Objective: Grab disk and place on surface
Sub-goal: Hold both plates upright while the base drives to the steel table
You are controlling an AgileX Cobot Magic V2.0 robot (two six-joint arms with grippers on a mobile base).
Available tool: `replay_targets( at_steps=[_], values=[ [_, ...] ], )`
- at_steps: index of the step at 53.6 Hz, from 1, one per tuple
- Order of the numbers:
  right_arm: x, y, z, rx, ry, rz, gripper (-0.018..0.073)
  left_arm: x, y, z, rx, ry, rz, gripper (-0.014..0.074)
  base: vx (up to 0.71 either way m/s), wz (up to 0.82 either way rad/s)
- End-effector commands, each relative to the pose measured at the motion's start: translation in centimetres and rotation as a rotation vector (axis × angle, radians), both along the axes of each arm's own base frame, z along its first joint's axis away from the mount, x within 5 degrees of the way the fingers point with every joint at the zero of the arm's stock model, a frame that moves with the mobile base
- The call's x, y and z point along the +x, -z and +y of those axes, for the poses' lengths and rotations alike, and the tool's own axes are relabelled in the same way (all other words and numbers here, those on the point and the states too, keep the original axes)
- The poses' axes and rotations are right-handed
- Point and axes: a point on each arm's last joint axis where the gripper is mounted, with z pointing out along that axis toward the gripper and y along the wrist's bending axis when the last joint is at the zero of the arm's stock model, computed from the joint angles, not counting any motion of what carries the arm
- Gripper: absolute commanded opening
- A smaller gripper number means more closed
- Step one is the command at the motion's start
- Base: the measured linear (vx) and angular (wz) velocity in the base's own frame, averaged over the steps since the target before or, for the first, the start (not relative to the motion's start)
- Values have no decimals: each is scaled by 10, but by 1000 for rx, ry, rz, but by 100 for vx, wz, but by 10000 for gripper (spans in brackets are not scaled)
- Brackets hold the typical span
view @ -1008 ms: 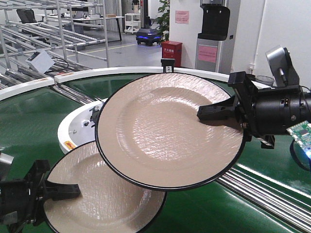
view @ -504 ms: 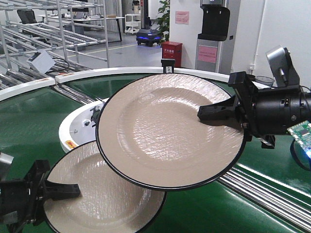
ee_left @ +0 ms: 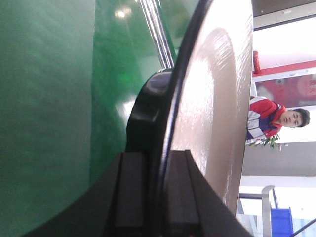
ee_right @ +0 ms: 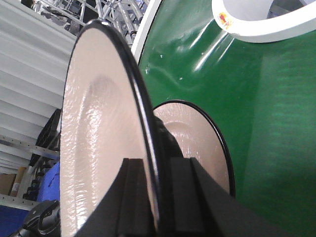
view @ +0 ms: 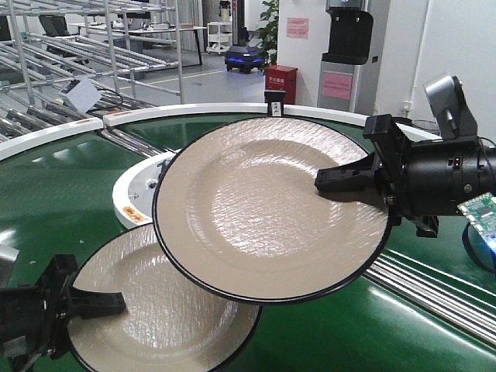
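Note:
Two beige disks with black rims hang over the green belt. My right gripper (view: 329,182) is shut on the right rim of the upper, larger-looking disk (view: 263,209), which tilts toward the camera. The right wrist view shows that disk (ee_right: 98,133) edge-on between the fingers of the right gripper (ee_right: 158,160), with the lower disk (ee_right: 197,133) behind. At the bottom left, my left gripper (view: 108,301) is shut on the left rim of the lower disk (view: 147,318). The left wrist view shows its rim (ee_left: 217,98) pinched in the left gripper (ee_left: 158,153). The surface is out of view.
A curved green conveyor belt (view: 54,194) with white edges runs below, around a white round hub (view: 136,194). Metal rollers (view: 434,279) cross at the lower right. Steel racks (view: 70,46) stand at the back left. A person (ee_left: 276,118) shows in the left wrist view.
The belt, white hub and background have shifted to the right in the front view, while both disks and both grippers keep nearly the same places in it.

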Motion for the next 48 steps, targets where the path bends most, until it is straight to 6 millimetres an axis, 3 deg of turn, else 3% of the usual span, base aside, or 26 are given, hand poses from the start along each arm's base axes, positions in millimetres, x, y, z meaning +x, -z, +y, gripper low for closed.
replay_targets(
  at_steps=[1,26,48],
  values=[
    [-9,-31,-1,129,33,-73,-8,-3,-28,-6,-138,7,-66,-1,-21,-5],
    [-9,-31,-1,129,33,-73,-8,-3,-28,-6,-136,7,-66,-1,-25,-16],
    [-9,-31,-1,129,33,-73,-8,-3,-28,-6,-136,7,-66,-1,-24,-37]
  ],
)
